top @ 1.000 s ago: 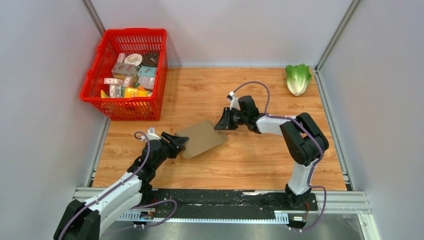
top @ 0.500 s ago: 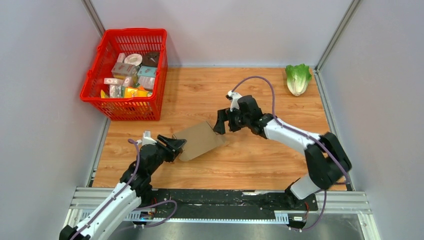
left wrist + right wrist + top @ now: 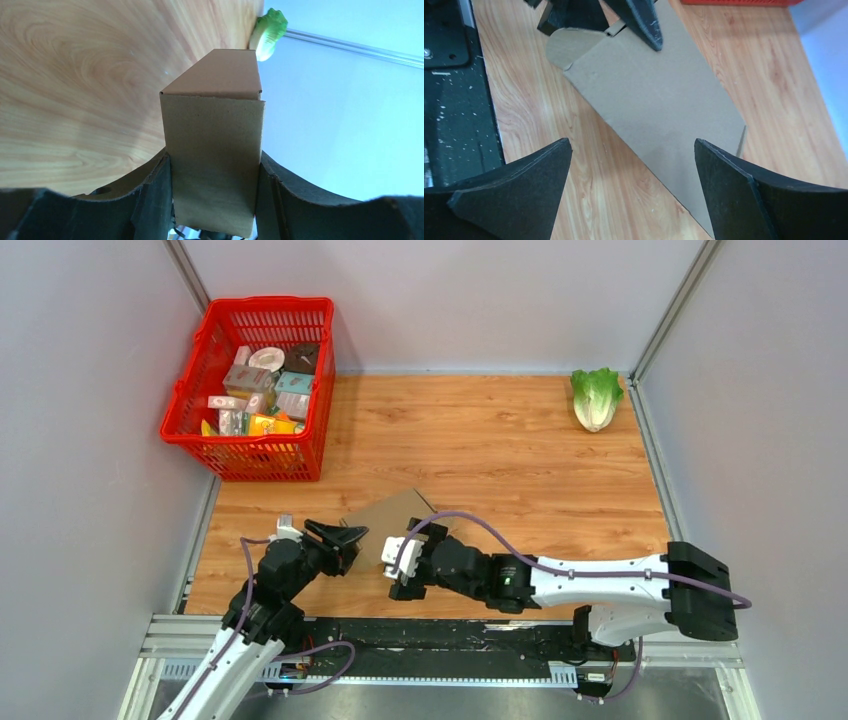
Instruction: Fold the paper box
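The paper box [image 3: 395,515] is an opened-up box of plain brown cardboard held at a slant above the wooden table near the front. My left gripper [image 3: 350,537] is shut on its left end. In the left wrist view the paper box [image 3: 212,135] fills the gap between both fingers of the left gripper [image 3: 214,160], and a folded panel points away from me. My right gripper [image 3: 398,562] stands wide open just in front of the box's near edge. In the right wrist view the right gripper [image 3: 633,145] holds nothing, and the paper box [image 3: 659,95] lies beyond its fingertips.
A red basket [image 3: 250,390] full of small printed packages stands at the back left. A lettuce [image 3: 597,397] lies in the back right corner. Grey walls close in three sides of the table. The black base rail [image 3: 450,635] runs along the near edge.
My right gripper let go of the box's far end, opened wide and swung round to the near side. The left gripper drew back slightly with the box.
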